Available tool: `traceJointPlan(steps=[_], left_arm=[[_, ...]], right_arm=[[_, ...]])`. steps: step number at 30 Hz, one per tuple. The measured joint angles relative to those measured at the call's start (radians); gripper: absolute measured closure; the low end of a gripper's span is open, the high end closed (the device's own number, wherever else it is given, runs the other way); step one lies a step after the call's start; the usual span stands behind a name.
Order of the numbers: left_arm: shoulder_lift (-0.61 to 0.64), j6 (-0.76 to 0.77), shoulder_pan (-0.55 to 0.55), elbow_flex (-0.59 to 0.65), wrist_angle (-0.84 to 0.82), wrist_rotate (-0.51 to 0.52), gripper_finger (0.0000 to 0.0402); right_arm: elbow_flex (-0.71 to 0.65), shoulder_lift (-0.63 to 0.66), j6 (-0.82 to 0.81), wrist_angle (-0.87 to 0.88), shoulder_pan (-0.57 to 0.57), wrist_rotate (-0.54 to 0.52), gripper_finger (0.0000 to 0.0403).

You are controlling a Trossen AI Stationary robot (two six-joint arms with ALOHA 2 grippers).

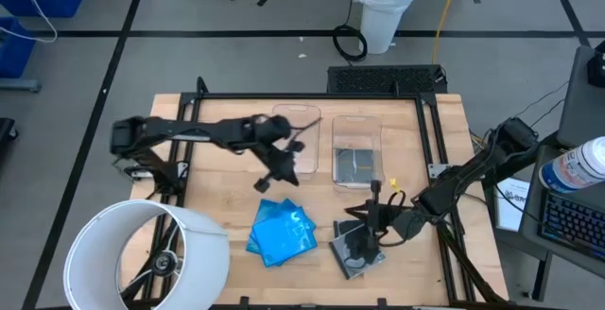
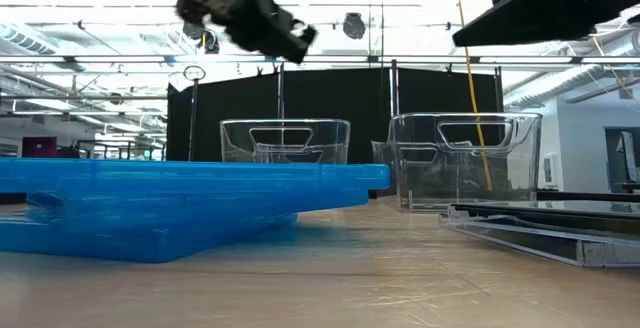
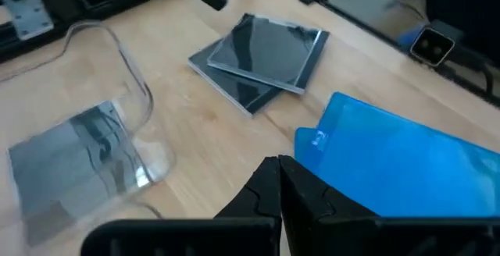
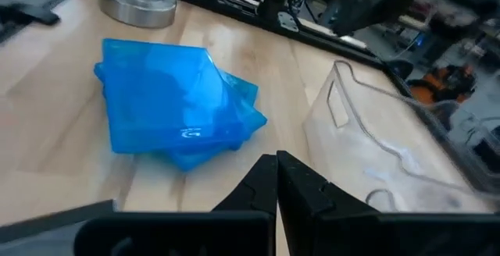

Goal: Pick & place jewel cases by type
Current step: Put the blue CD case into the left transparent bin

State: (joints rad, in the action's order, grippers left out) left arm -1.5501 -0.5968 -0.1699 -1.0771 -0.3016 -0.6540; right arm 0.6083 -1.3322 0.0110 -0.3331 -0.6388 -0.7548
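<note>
Above unlabelled blue jewel cases [image 1: 281, 232] and dark ones, left gripper [image 1: 284, 173] and right gripper [image 1: 364, 239] hover clenched, empty

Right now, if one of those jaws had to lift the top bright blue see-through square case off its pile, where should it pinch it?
Probably at an overhanging edge. The top bright blue translucent square plastic case lies flat but skewed on the blue cases beneath, so its edge juts past them with a gap underneath. Coming from above, one jaw could slip under that edge and the other press on top.
</note>
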Motion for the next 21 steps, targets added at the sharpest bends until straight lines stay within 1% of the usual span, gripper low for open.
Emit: traceJointPlan(steps=[1,3,6,9,11,14,17,20,21], left_arm=[[0.032,0.032,-0.001,0.058,0.058,0.002,0.0398],[0.096,0.093,-0.002,0.166,0.167,0.008,0.0399],[0.170,0.178,0.007,0.310,0.319,0.028,0.0396],[0.212,0.264,0.034,0.425,0.444,0.069,0.0395],[0.232,0.305,0.052,0.486,0.520,0.095,0.0394],[0.244,0.338,0.081,0.568,0.597,0.127,0.0393],[0.245,0.382,0.101,0.621,0.672,0.149,0.0393],[0.245,0.421,0.114,0.647,0.704,0.180,0.0393],[0.245,0.427,0.117,0.649,0.706,0.183,0.0393]], right_arm=[[0.000,-0.013,0.021,-0.024,0.007,0.014,0.0403],[0.000,-0.040,0.059,-0.067,0.021,0.075,0.0403],[0.000,-0.085,0.167,-0.158,0.050,0.171,0.0403],[0.001,-0.129,0.251,-0.289,0.074,0.175,0.0403],[0.020,-0.161,0.321,-0.330,0.081,0.133,0.0403],[0.104,-0.227,0.399,-0.267,0.066,-0.035,0.0403],[0.252,-0.323,0.429,-0.076,0.039,-0.189,0.0403],[0.413,-0.423,0.368,0.152,0.008,-0.288,0.0402],[0.461,-0.453,0.335,0.206,0.001,-0.302,0.0399]])
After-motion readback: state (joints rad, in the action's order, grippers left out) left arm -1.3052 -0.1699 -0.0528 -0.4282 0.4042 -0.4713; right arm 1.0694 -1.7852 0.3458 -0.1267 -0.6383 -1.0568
